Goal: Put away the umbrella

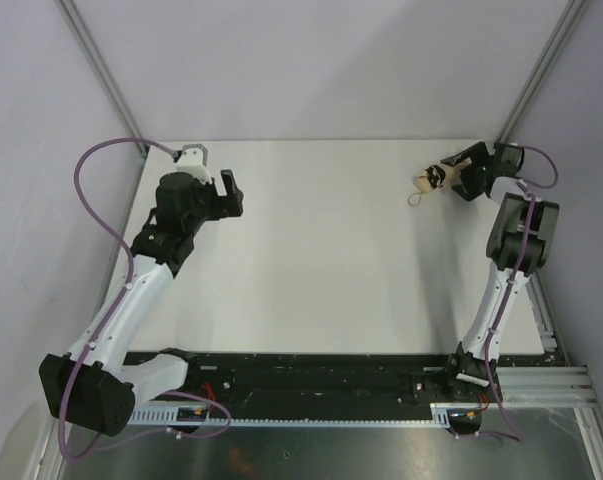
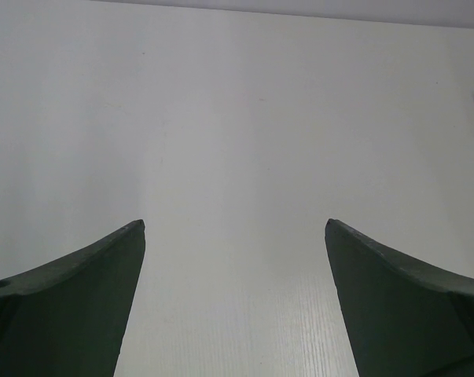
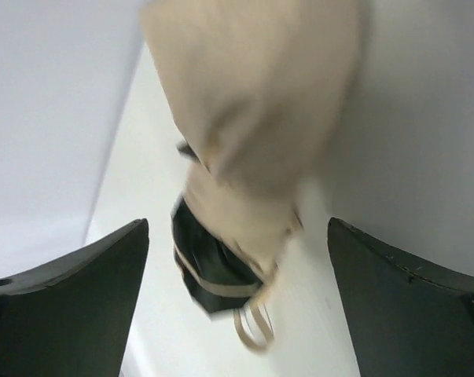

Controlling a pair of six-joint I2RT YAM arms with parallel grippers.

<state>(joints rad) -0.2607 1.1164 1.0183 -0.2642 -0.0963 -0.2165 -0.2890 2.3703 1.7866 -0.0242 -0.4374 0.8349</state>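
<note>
The umbrella [image 1: 431, 180] lies folded at the table's far right, its pale knob and loop strap pointing left. In the right wrist view it is blurred: tan fabric [image 3: 252, 118] above, a black folded part with a tan band [image 3: 209, 267] lower down, and a strap loop [image 3: 252, 326] at its end. My right gripper [image 1: 451, 172] is open, and its jaws stand wide on either side of the umbrella [image 3: 237, 236] without touching it. My left gripper [image 1: 228, 190] is open and empty over the far left of the table, with only bare table between its fingers [image 2: 235, 228].
The white table [image 1: 321, 250] is bounded by grey walls at the back and sides, with metal corner posts [image 1: 541, 70]. The right gripper and the umbrella are close to the far right corner. A black rail [image 1: 321, 375] runs along the near edge between the arm bases.
</note>
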